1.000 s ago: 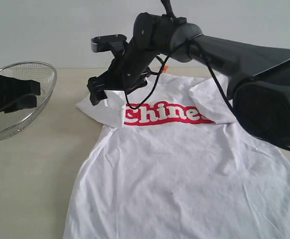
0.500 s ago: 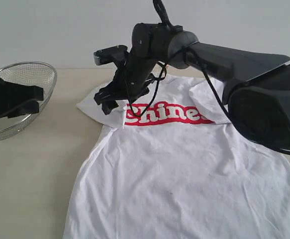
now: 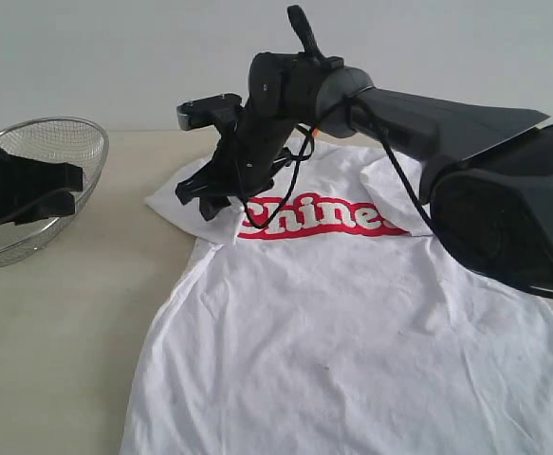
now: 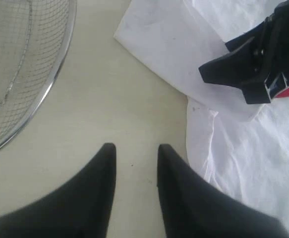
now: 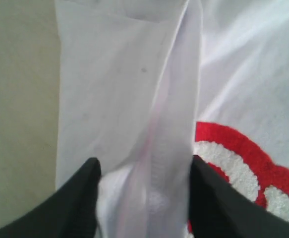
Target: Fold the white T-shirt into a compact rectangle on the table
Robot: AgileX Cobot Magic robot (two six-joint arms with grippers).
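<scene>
The white T-shirt (image 3: pixel 352 313) lies flat, chest up, on the table (image 3: pixel 67 322), its red lettering (image 3: pixel 319 216) showing. Its right sleeve is folded in over the chest. My right arm reaches across the shirt, and my right gripper (image 3: pixel 205 197) is down on the left sleeve (image 3: pixel 176 199). In the right wrist view a raised ridge of sleeve cloth (image 5: pixel 154 124) stands between the spread fingers of the right gripper (image 5: pixel 142 166), beside the lettering (image 5: pixel 233 153). My left gripper (image 4: pixel 136 148) hovers partly open by the wire basket, well left of the shirt, holding nothing.
A round wire mesh basket (image 3: pixel 77 133) sits at the far left of the table, partly behind my left arm (image 3: pixel 10 185). It also fills a corner of the left wrist view as the basket (image 4: pixel 30 59). Bare table lies between the basket and the shirt.
My right gripper has dropped a little onto the left sleeve and shifted slightly toward the lettering, its jaws narrowing around the cloth. The left arm has hardly moved.
</scene>
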